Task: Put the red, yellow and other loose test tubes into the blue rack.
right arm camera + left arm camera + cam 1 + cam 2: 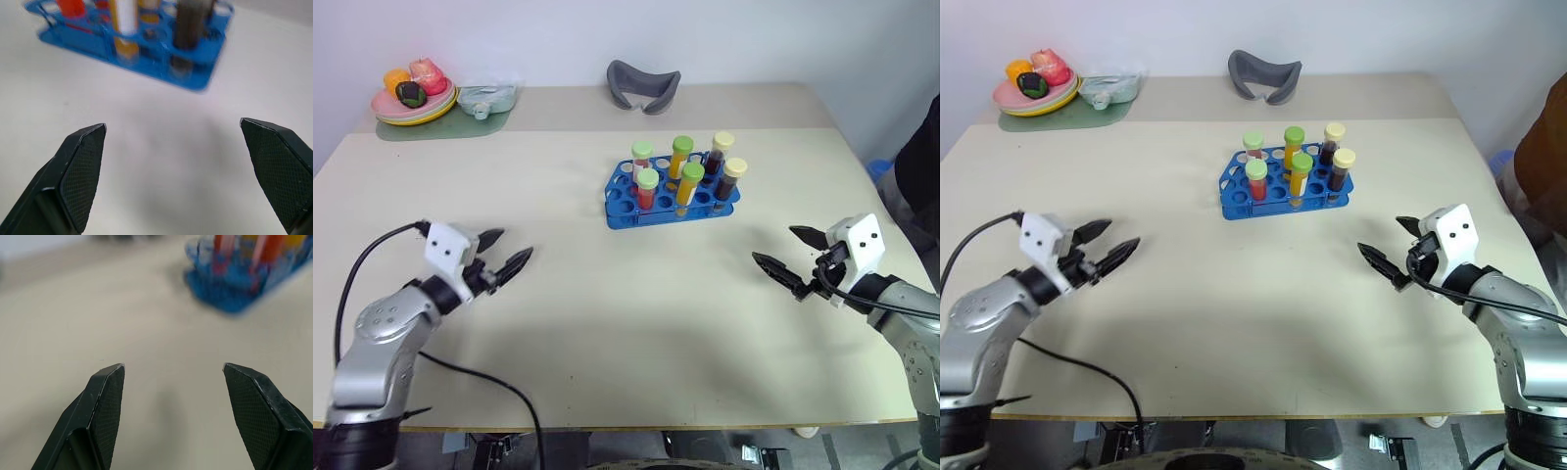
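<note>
Beige worktop fills most of your frame, bare across its lower half. At upper centre sits the blue rack, and you can count six capped tubes standing upright in its holes: two red ones with pale green caps on the left, two yellow ones with green caps in the middle, two dark brown ones with cream caps on the right. You see no tube lying loose on the worktop, so the loading looks finished to my eye.

Your left hand hangs at the lower left of the frame, fingers spread moderately and holding nothing. Your right hand hangs at the lower right, fingers wide and also empty. Both point inward toward the rack from well apart, with open worktop between; that reads as a pulled-back pose, still in motion, leaving the rack free.

Smaller things lie along the top edge: a grey curved piece at upper centre, and a plate of toy food with a pale bag beside it at upper left.
</note>
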You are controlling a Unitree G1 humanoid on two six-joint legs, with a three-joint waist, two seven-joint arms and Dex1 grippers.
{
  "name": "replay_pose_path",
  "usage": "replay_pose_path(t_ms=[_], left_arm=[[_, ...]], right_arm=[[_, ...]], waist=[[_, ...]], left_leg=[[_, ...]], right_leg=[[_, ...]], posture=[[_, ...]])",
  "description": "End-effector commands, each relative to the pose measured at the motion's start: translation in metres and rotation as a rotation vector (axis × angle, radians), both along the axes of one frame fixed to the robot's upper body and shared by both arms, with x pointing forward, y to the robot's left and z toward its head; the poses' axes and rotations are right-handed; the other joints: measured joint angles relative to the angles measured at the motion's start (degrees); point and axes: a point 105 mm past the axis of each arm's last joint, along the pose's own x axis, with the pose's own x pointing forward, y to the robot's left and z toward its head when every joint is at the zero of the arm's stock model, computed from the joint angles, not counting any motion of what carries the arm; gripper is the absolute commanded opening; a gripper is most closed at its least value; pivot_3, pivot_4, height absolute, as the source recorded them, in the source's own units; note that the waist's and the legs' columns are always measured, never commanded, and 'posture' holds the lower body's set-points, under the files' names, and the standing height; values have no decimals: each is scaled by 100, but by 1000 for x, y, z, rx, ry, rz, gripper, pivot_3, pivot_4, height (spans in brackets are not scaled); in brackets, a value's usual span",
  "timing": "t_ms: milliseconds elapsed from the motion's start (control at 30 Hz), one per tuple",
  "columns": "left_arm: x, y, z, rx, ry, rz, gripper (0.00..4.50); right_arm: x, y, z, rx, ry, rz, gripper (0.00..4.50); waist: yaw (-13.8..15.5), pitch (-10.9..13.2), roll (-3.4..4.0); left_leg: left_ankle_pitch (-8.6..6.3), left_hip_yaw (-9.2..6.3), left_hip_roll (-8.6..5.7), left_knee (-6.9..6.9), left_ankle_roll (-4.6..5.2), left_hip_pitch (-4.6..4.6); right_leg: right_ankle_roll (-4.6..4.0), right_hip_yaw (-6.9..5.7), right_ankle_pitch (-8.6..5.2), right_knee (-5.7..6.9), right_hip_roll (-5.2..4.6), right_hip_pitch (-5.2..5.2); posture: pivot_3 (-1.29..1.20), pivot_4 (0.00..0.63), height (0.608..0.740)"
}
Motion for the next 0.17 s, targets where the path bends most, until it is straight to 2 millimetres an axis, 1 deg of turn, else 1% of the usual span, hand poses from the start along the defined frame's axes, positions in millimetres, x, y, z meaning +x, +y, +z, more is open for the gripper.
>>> replay_pose_path(t_ms=[33, 100, 167], left_arm=[[-6, -2, 15, 1, -57, 5, 3254], [-7, -2, 14, -2, -59, 25, 3254], [-7, -5, 14, -7, -64, 31, 3254]], right_arm=[[3, 4, 8, -17, -43, 31, 4500], [7, 10, 7, -14, -44, 50, 4500], [12, 10, 7, -10, -49, 51, 4500]], waist=[[5, 0, 0], [3, 0, 0], [-4, 0, 0]], left_leg=[[0, 0, 0, 1, 0, 0], [0, 2, 0, 4, 0, 0], [0, 1, 1, 4, 0, 0]], right_leg=[[0, 0, 0, 0, 0, 2], [0, 1, 0, -1, -2, 4], [0, 1, 0, 0, 1, 3]], posture=[[0, 150, 740], [0, 150, 740], [0, 150, 740]])
